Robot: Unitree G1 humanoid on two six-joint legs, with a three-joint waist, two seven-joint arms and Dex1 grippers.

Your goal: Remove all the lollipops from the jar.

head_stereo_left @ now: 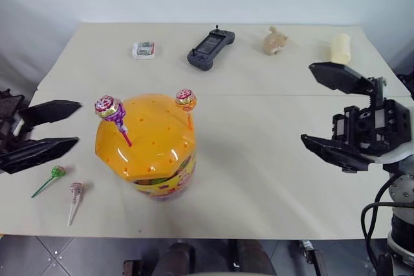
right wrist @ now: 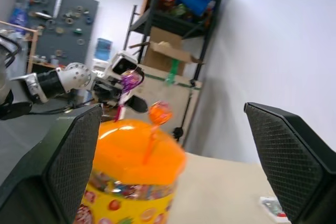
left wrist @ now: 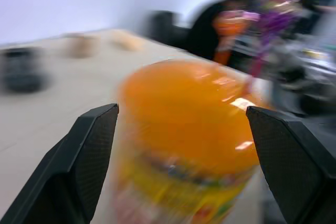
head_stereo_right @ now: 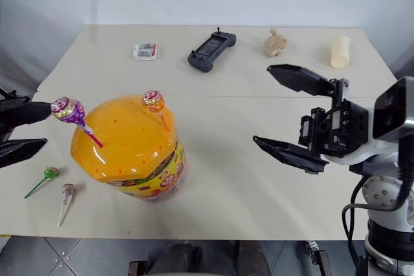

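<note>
The jar (head_stereo_left: 147, 150) sits near the front edge of the table (head_stereo_left: 272, 179), its domed orange lid (head_stereo_left: 145, 135) carrying two lollipops upright by their sticks: the magenta lollipop (head_stereo_left: 108, 108) on the lid's left shoulder, leaning outward, and the orange lollipop (head_stereo_left: 185, 99) at the back right of the dome. Off the jar's lower left, flat on the table, lie the green lollipop (head_stereo_left: 57, 172) and the white lollipop (head_stereo_left: 76, 189), just beside each other, so half the job looks done.

Left gripper (head_stereo_left: 48, 127) hangs to the left of the jar, fingers spread wide, nothing between them, lined up level with the magenta one; that reads as the next target. Right gripper (head_stereo_left: 333, 111) hovers well to the jar's right, jaws spread too and empty, likely waiting for the orange one.

Far behind the jar rest a game controller (head_stereo_left: 210, 48) and a pale cylinder (head_stereo_left: 340, 48).
</note>
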